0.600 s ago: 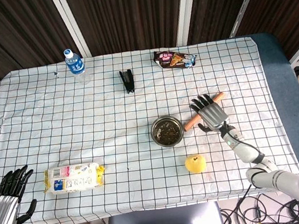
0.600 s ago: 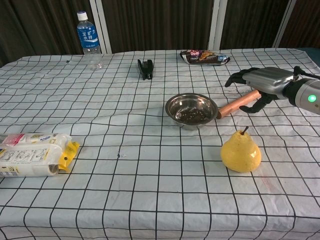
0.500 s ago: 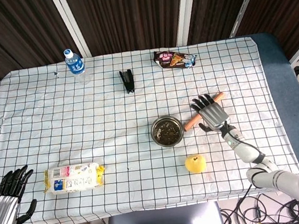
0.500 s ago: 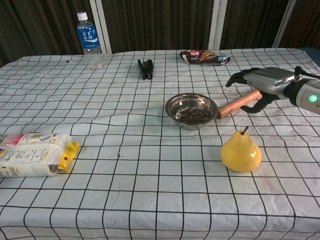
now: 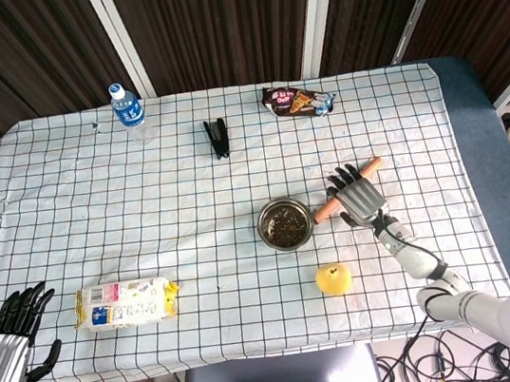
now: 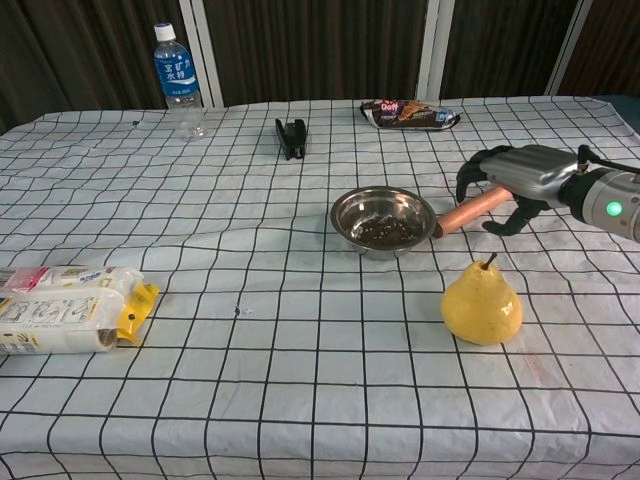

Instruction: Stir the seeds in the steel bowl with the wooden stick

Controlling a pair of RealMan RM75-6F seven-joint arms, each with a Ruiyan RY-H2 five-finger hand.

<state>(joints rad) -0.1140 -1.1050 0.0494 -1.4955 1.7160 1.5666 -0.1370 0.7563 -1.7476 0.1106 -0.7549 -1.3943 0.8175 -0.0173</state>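
Right hand (image 6: 520,178) arches over the wooden stick (image 6: 470,211), fingers curled around but not visibly clamped; grip cannot be confirmed. Stick lies on the worktop (image 6: 300,330), near end touching the steel bowl (image 6: 383,220) to its left. Step: grasping. Next: close, lift, tip into the seeds (image 6: 385,229).

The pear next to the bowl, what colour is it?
The pear is yellow with a dark stem, clearest in the chest view.

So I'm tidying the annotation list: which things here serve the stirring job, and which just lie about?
Job: steel bowl of seeds, wooden stick, right hand over it.
Lying about: pear, water bottle, snack packet, black clip, wrapped pack.
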